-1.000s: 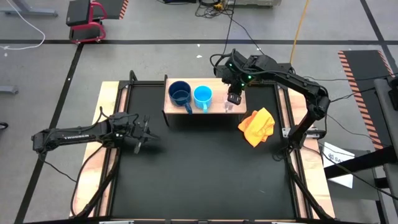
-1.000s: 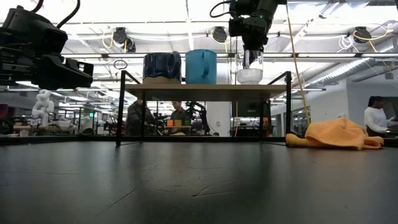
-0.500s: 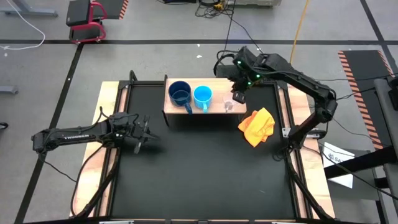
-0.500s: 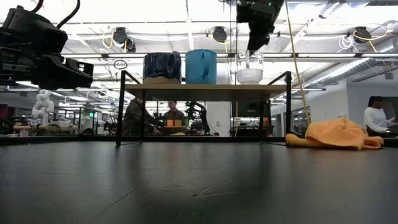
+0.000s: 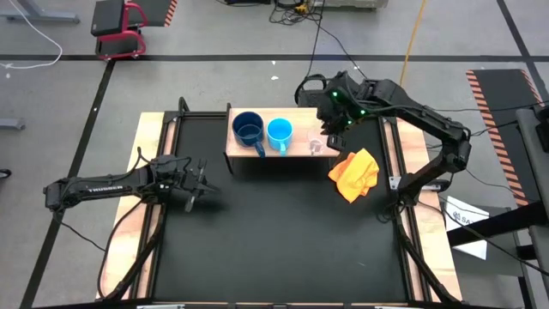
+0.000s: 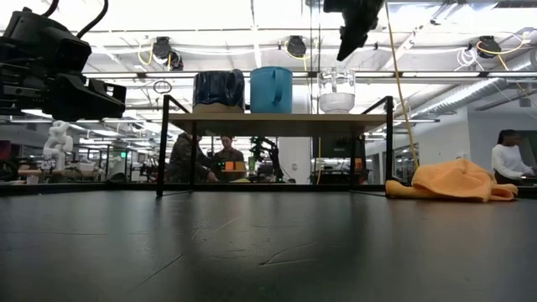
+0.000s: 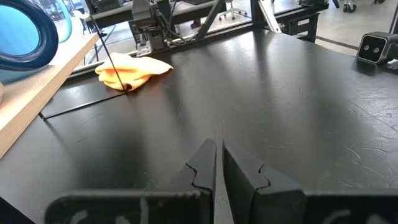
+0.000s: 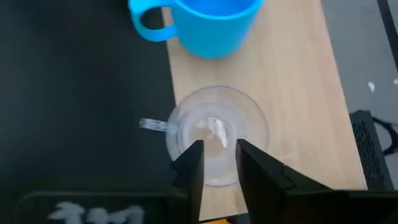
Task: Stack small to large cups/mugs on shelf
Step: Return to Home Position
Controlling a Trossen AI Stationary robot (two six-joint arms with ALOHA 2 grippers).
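On the shelf: three cups stand upright in one row on the light wood top, which sits at the far edge of the black desk.
Order in the row: navy mug at the left end, blue mug in the middle, glass cup toward the right end.
Spacing: the navy mug and blue mug are just beside each other; the glass cup stands a little apart from the blue mug.
Handles: the navy and blue mugs' handles point toward the shelf's front edge; in the right wrist view the glass cup's handle also reaches toward that edge.
Nesting: none of the cups is inside another; each stands on the wood itself.
Right tool: it hangs above the glass cup, clear of its rim in the low view, and slightly to the cup's right in the high view. The fingers are parted by a narrow gap and grip nothing.
Left tool: over the desk's left side, well apart from the shelf. The fingers are pressed together with nothing between them.
Cloth: orange-yellow, crumpled, on the desk just beside the shelf's right front corner.
Room behind: in the low view, people sit at workbenches beyond the shelf, and one person is at the far right.
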